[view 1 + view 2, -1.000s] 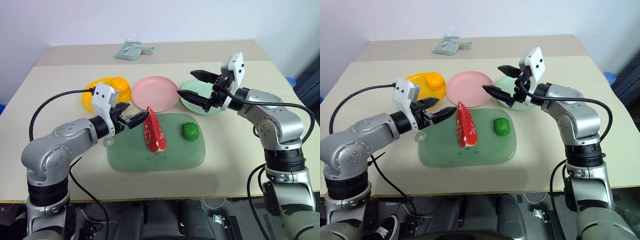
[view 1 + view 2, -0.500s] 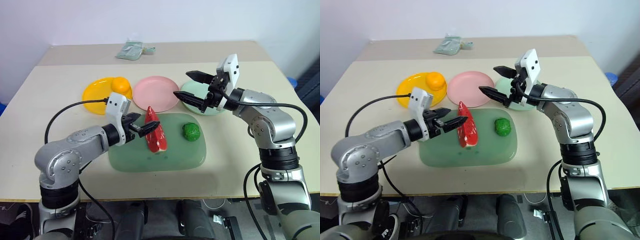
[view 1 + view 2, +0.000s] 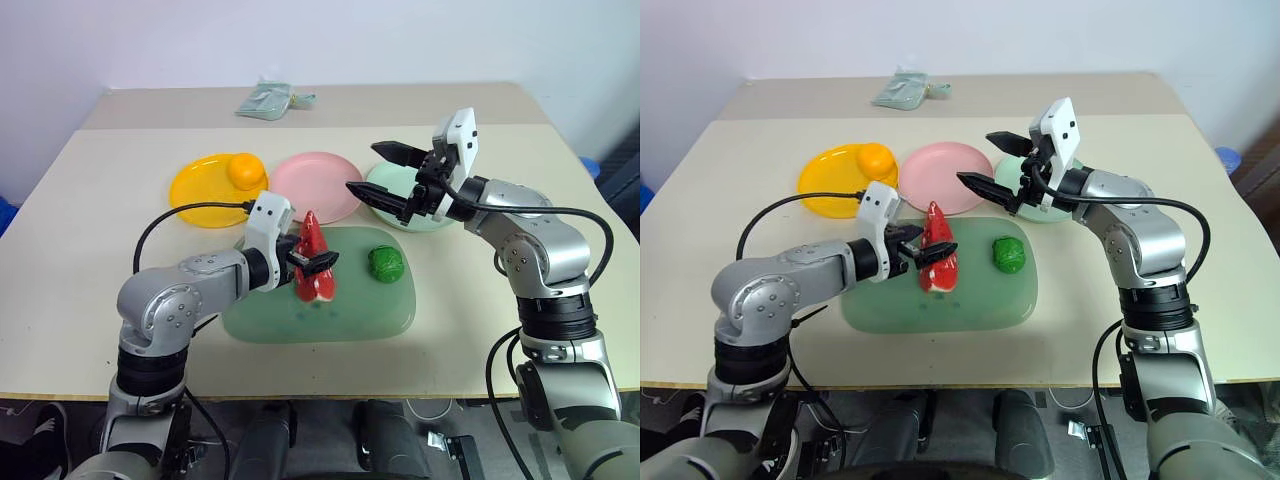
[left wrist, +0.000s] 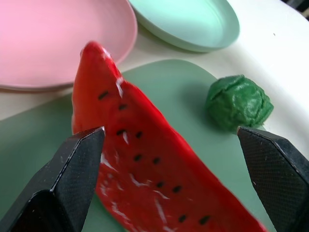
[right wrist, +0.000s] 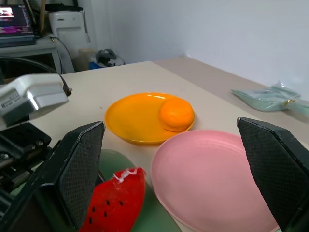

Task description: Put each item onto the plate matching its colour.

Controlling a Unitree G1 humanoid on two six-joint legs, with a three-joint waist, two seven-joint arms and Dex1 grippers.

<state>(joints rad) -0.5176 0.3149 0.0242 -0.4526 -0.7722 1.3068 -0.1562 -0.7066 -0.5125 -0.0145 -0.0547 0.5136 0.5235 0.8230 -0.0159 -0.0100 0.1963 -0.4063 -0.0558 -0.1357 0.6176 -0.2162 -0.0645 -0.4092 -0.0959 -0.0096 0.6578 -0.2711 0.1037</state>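
Watermelon-like long red toy wedge lying on large pale green rounded tray, betw fingers of wide-open left gripper. Knobbly green toy veg also on tray. Round orange toy fruit on yellow round plate. Right gripper spread open, above pale mint plate, beside pink plate.
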